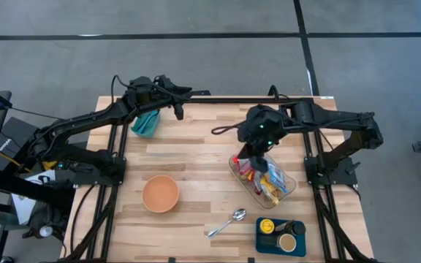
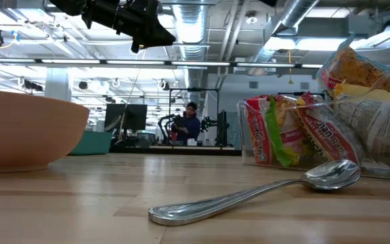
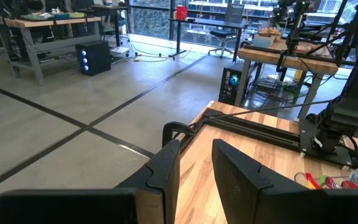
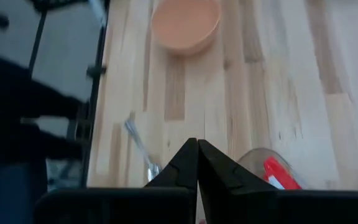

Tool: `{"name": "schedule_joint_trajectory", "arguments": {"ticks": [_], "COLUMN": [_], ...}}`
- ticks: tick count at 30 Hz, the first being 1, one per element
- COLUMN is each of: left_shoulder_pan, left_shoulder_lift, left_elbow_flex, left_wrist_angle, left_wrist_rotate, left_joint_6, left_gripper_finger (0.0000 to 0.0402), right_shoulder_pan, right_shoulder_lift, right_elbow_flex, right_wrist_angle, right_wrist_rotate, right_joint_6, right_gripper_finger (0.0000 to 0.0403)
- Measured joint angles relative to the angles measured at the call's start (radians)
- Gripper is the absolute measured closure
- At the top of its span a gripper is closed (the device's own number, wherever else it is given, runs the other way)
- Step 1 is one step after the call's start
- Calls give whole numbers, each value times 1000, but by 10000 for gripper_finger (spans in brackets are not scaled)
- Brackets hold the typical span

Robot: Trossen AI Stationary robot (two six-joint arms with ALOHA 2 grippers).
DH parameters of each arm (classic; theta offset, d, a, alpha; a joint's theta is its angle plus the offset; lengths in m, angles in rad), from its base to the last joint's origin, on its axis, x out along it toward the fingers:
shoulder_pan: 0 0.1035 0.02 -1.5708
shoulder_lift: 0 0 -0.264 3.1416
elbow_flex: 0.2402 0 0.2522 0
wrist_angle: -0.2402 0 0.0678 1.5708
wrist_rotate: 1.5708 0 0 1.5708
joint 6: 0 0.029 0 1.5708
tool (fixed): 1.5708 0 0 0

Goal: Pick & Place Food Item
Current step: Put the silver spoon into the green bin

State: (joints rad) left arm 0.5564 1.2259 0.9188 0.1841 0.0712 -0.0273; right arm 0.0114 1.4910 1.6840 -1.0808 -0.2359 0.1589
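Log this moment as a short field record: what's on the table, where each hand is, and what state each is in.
table: light wooden top
clear container: right side, holds food packets
orange bowl: front left of centre, looks empty
spoon: lies near the front edge
teal bowl: back left
blue tray: front right corner
left hand: back left, raised, fingers slightly apart, holds nothing
right hand: over the container, shut; grip on a packet not visible

1. Table (image 1: 196, 146) centre: bare wood between the orange bowl (image 1: 160, 193) and the clear container (image 1: 263, 179); open passage.
2. Spoon (image 1: 227, 223) lies on the near stretch, between bowl and blue tray (image 1: 280, 235).
3. Right gripper (image 1: 256, 155), fingers together, stands over the container's far end and blocks access from above there.
4. Teal bowl (image 1: 146, 123) occupies the far left corner, under the left arm.
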Motion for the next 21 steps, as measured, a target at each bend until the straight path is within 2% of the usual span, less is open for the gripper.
{"name": "schedule_joint_trajectory", "arguments": {"ticks": [6,15,17,21], "left_shoulder_pan": [0,0,-8,-29], "left_shoulder_lift": [0,0,0,0], "left_elbow_flex": [0,0,0,0], "left_wrist_angle": [0,0,0,0], "left_wrist_rotate": [0,0,1,4], "left_joint_6": [0,-6,-62,-296], "left_gripper_finger": [311,311,311,311], "right_shoulder_pan": [-34,-53,-53,-53], "right_shoulder_lift": [-3,-74,-103,-175], "right_elbow_flex": [0,-44,-69,-125], "right_wrist_angle": [-76,-125,-104,-72], "right_wrist_rotate": [-54,-55,-54,-39], "right_joint_6": [-118,-139,-131,-80], "right_gripper_finger": [402,402,403,403]}}
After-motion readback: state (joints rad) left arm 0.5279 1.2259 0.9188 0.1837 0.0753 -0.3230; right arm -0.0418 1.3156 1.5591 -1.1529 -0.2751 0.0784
